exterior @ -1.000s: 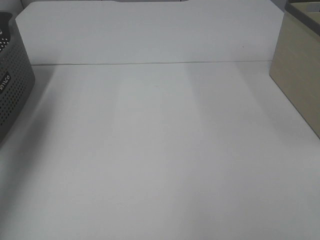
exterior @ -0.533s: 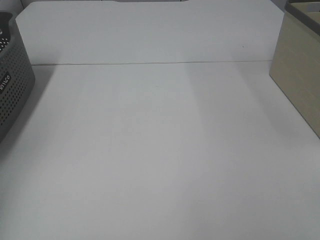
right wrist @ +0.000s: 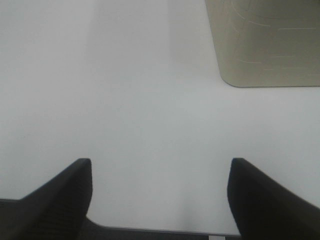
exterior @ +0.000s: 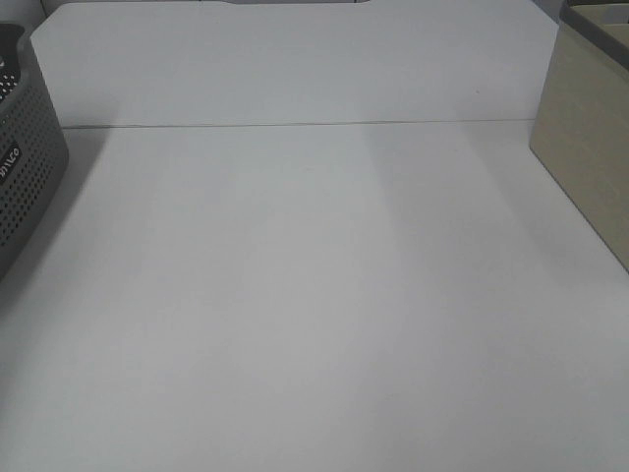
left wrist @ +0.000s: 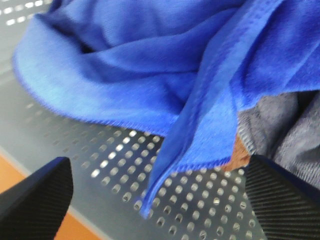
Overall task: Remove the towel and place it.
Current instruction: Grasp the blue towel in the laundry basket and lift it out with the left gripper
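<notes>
The deep-blue towel (left wrist: 150, 75) lies bunched in folds inside the grey perforated basket (left wrist: 110, 165), seen up close in the left wrist view. One stitched edge of it hangs down toward the basket's holed wall. My left gripper (left wrist: 160, 200) is open just in front of that hanging edge, one finger on each side and neither touching the cloth. In the exterior high view the towel and both grippers are out of sight; only the basket's side (exterior: 25, 167) shows at the left edge. My right gripper (right wrist: 160, 195) is open over the bare white table (right wrist: 125, 90) with nothing in it.
A grey cloth (left wrist: 285, 130) lies beside the towel in the basket, with a small brown patch (left wrist: 237, 157) under it. A beige box (exterior: 590, 147) stands at the table's right edge and also shows in the right wrist view (right wrist: 270, 40). A second white table top adjoins the table at the back.
</notes>
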Robot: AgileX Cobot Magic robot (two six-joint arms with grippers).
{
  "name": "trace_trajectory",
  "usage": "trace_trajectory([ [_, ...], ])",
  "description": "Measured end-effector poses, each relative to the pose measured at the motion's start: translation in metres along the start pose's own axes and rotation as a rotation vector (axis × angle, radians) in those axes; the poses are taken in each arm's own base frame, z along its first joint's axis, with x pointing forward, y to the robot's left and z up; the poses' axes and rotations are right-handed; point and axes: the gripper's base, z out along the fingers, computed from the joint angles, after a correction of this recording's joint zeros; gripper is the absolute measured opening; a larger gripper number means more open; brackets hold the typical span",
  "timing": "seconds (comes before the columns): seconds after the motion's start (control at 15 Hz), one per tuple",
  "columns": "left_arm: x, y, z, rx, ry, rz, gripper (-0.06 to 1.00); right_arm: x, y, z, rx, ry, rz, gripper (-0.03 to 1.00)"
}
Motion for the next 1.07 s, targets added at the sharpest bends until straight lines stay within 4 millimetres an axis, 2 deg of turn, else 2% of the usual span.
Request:
trace_trajectory([
  [0.27,-0.007,-0.009,0.029,0.055,0.004,0.031,0.87,0.000,0.000,0.000,0.000,0.000,0.000,0.71],
  [0.4,-0.009,-0.012,0.035,0.075,0.006,0.036,0.83,0.000,0.000,0.000,-0.001,0.000,0.000,0.71],
  [0.53,-0.009,-0.012,0.035,0.075,0.006,0.036,0.68,0.000,0.000,0.000,-0.001,0.000,0.000,0.71],
  [0.73,-0.009,-0.014,0.035,0.091,0.009,0.012,0.26,0.000,0.000,0.000,-0.001,0.000,0.000,0.71],
  [0.8,-0.008,-0.013,0.033,0.089,0.008,-0.017,0.17,0.000,0.000,0.000,-0.001,0.000,0.000,0.71],
  [0.87,-0.008,-0.012,0.030,0.083,0.008,-0.038,0.12,0.000,0.000,0.000,-0.001,0.000,0.000,0.71],
  [1.07,-0.007,-0.011,0.028,0.077,0.009,-0.071,0.09,0.000,0.000,0.000,-0.001,0.000,0.000,0.71],
])
